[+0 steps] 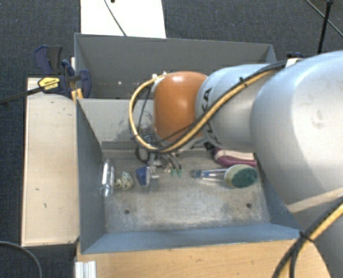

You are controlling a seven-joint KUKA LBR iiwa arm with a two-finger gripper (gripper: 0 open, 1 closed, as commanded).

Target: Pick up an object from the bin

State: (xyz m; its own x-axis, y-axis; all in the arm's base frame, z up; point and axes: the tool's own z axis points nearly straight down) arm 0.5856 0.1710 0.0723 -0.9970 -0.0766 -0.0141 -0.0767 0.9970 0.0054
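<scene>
A: Gripper (155,168)?
B: Low over the bin's (90,172) floor, left of centre, just beside a small blue object (142,176). Clenched or released, I cannot tell.
A: Room?
B: Bare floor toward the front wall. A green-headed brush (232,176) lies to the right.
A: Writing?
B: Arm lettering (207,101), unreadable.

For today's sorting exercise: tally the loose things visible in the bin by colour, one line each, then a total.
Clear: 1, tube-like piece at the left
Beige-green: 1, small crumpled lump
Blue: 1, small block
Green: 1, brush with a clear handle
Pink: 1, long piece behind the brush
Total: 5 visible; the arm may hide more.
</scene>
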